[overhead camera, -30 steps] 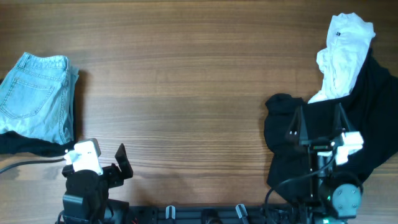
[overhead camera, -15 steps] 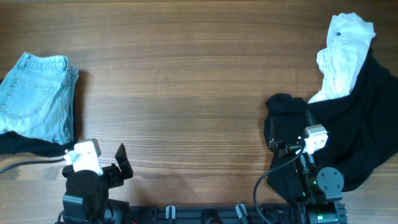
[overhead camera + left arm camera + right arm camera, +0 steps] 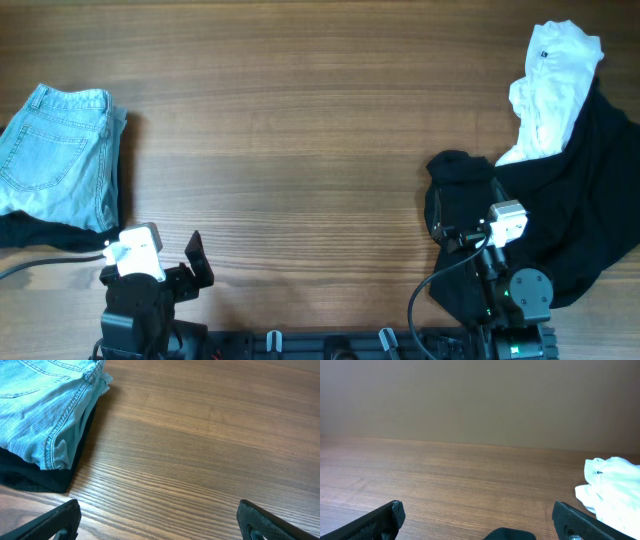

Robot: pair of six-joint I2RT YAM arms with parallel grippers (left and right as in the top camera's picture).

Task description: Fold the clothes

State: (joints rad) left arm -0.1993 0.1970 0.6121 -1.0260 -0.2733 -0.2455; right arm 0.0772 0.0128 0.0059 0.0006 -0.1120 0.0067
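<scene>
Probably a robotics lab or test room: a wood-grain table [image 3: 300, 120] before a plain beige wall [image 3: 470, 395].

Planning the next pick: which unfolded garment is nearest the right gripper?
The black garment, bunched under the right gripper; the white garment lies farther off, beyond it.

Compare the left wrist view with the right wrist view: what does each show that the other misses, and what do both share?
Left wrist only: folded light-blue denim jeans lying on a black garment. Right wrist only: a crumpled white garment and a plain beige wall. Both: the brown wooden table and an open hand, the left hand in one, the right hand in the other.
</scene>
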